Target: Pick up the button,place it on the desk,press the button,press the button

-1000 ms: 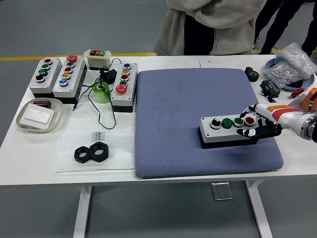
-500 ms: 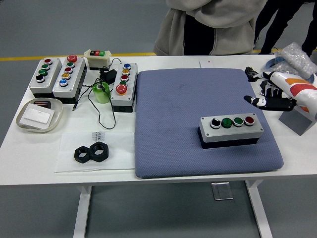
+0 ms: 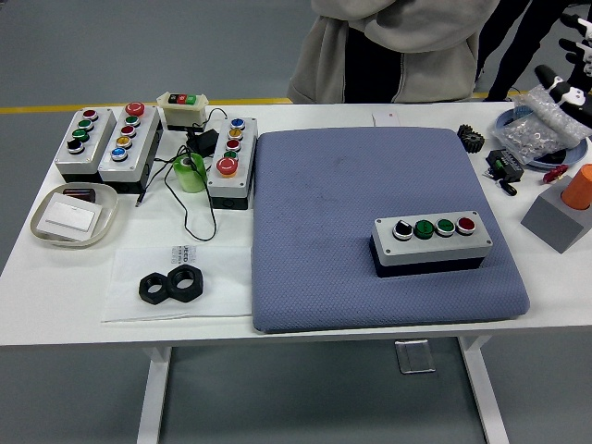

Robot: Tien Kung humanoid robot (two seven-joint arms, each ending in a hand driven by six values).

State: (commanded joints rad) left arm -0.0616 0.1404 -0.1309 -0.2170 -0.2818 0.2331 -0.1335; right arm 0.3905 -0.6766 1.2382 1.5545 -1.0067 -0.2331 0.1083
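Grey-lidded and black-based, the button box (image 3: 431, 242) I am working with lies flat on the blue padded mat (image 3: 370, 222), toward the mat's right and near side, its row of four caps facing straight up: a black-and-white selector at the left end, two green ones, a red one at the right end. I read that as a sound placement for pressing; the long side runs across the mat, so each cap can be reached from above, and the soft mat should keep the box from sliding under a push. My right hand (image 3: 566, 85) is far off from it, high at the upper right corner beyond the mat, above the bag of small parts (image 3: 541, 122), and only a few white-and-black pieces of it show, so I cannot tell whether the fingers are spread or curled. It holds nothing that I can see. My left hand is out of view. Other button boxes (image 3: 106, 141) sit in a cluster left of the mat, untouched. A person (image 3: 393, 46) stands past the mat's far edge, hands not on the table (image 3: 55, 296).
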